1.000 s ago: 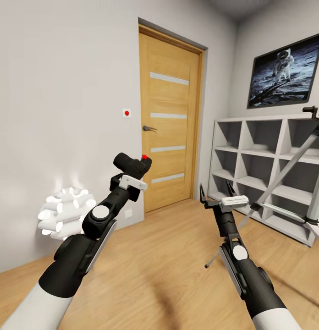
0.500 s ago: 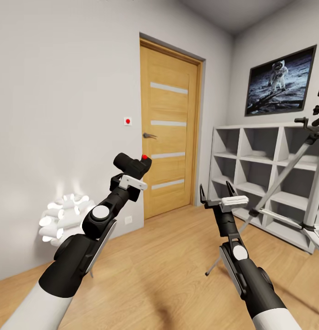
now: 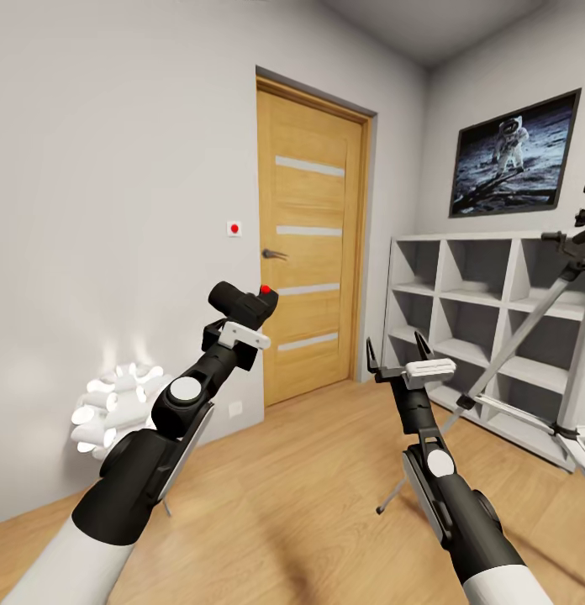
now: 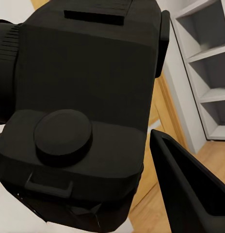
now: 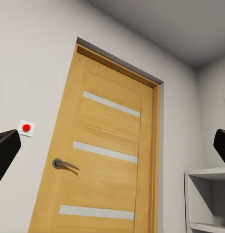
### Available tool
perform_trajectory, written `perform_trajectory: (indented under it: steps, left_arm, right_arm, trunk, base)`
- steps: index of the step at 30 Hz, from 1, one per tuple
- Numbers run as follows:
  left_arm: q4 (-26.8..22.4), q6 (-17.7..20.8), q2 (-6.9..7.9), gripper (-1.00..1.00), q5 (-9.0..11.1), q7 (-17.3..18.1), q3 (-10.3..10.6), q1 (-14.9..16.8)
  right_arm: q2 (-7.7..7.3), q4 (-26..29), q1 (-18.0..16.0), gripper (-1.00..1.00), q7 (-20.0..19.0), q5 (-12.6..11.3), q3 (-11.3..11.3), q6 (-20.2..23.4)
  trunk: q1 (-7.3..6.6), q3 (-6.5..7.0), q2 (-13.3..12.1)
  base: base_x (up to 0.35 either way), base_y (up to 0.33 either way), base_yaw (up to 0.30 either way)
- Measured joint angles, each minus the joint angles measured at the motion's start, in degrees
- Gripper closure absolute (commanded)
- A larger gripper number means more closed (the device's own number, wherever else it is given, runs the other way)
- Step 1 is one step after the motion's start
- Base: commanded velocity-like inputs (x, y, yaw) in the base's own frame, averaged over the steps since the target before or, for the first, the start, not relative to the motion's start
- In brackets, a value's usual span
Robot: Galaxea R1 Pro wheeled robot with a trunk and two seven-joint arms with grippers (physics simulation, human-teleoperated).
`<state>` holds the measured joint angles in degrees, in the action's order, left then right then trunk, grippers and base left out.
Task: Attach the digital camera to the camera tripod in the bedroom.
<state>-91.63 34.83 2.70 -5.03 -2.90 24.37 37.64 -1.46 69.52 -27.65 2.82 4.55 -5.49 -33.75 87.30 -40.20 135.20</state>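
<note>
Camera (image 3: 243, 302) apparently clamped in left fingers (image 4: 190, 189); right fingers (image 3: 425, 346) spread, empty.

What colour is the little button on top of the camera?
Red, on the black camera held in the left gripper; the head view shows it best.

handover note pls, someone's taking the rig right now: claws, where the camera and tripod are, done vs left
Left claw: shut on the digital camera, held up in front of the door.
Right claw: open, empty, raised.
Camera tripod: standing at the far right by the grey shelving, partly cut off by the frame edge.
Done: camera picked up, robot in the bedroom.
Left: turn or drive toward the tripod, bring the camera to its black head, attach.
</note>
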Motion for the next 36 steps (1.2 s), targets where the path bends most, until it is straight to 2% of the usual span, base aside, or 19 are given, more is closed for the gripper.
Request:
perform_trajectory:
  steps: [36]
  left_arm:
    - [0.1, 0.0, 0.03, 1.00, 0.0, 0.0, -0.1, 0.0]
  right_arm:
    - [0.00, -0.2, 0.0, -1.00, 0.0, 0.0, 0.0, 0.0]
  trunk:
    - [-7.91, 6.46, -14.4]
  base:
    - [0.000, 0.000, 0.000]
